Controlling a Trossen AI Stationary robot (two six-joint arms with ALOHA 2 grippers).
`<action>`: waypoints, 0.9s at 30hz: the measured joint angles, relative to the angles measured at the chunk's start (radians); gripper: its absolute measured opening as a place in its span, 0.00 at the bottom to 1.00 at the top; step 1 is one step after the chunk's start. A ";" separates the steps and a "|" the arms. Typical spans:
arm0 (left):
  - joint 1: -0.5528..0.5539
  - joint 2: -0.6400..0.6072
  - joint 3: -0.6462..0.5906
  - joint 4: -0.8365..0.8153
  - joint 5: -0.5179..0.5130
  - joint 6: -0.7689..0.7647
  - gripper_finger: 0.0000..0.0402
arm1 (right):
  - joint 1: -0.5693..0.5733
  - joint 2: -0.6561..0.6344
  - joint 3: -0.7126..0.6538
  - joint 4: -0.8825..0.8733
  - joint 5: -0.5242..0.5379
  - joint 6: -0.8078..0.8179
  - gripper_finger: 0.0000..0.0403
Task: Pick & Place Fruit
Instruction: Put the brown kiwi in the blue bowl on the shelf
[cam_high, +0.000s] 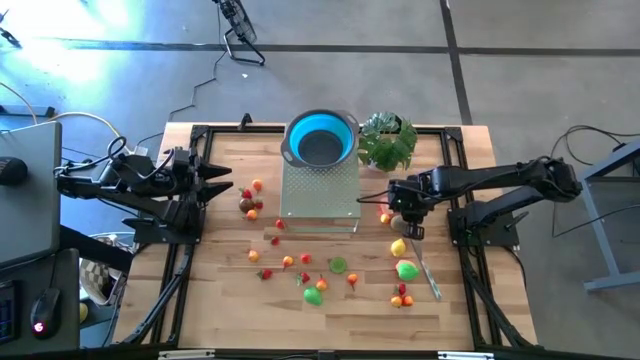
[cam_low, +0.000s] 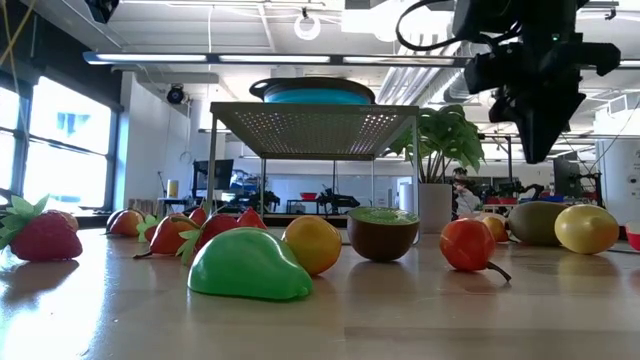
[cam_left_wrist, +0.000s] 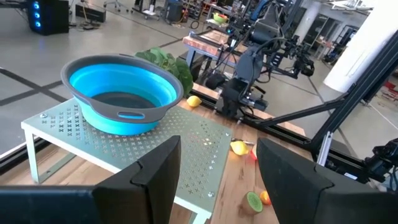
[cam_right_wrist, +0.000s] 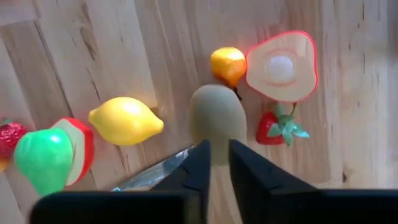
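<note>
Blue bowl (cam_high: 320, 139) atop perforated metal stand (cam_high: 319, 196), beside leafy plant (cam_high: 388, 142)

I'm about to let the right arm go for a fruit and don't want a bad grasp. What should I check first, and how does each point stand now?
1. Right gripper above a fruit: ok, it hangs over the brownish-green oval fruit.
2. Fingers wide enough to take that fruit: not ok, the gap is far narrower than the fruit.
3. Neighbours clear of the fingers: cannot tell; an orange fruit, a strawberry and a lemon lie close.
4. Knife out of the way: not ok, its blade runs just beside the fingers.
5. Blue bowl free to receive: ok, it sits on the perforated stand.
6. Left gripper clear: ok, waiting at the table's left side.
</note>
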 joint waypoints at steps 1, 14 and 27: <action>0.000 0.000 0.000 0.000 0.000 0.000 0.51 | 0.000 0.000 0.000 0.008 -0.001 -0.003 0.18; 0.000 0.000 0.000 0.000 0.000 0.000 0.51 | 0.000 0.000 0.000 0.072 0.047 0.070 0.75; 0.000 0.000 0.000 0.000 0.000 0.000 0.51 | 0.000 0.000 0.000 0.070 0.049 0.128 0.84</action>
